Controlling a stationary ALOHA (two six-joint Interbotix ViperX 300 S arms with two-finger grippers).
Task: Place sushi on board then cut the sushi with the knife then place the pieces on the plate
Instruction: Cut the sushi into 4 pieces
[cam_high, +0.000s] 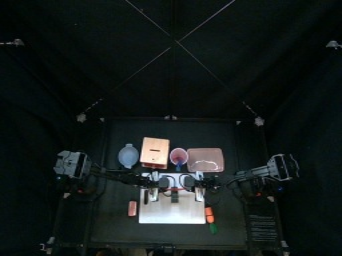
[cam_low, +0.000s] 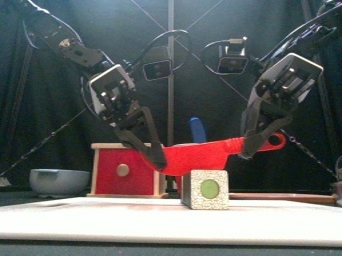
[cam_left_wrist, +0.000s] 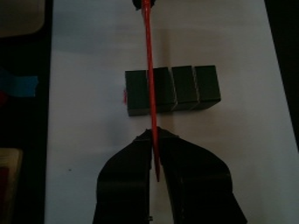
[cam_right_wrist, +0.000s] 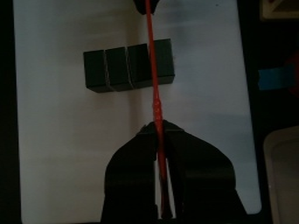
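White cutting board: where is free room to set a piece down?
Free: the white cutting board's strip between sushi roll and table's front edge. Crowded: above the roll, where left hand and right hand hold the red knife.

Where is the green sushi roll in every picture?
Top view: cannot make it out.
Front view: sushi roll, low centre, end-on.
Left wrist view: middle, under the red knife.
Right wrist view: past the right pincer, under the knife.
Shared landmark: the white board beneath it.
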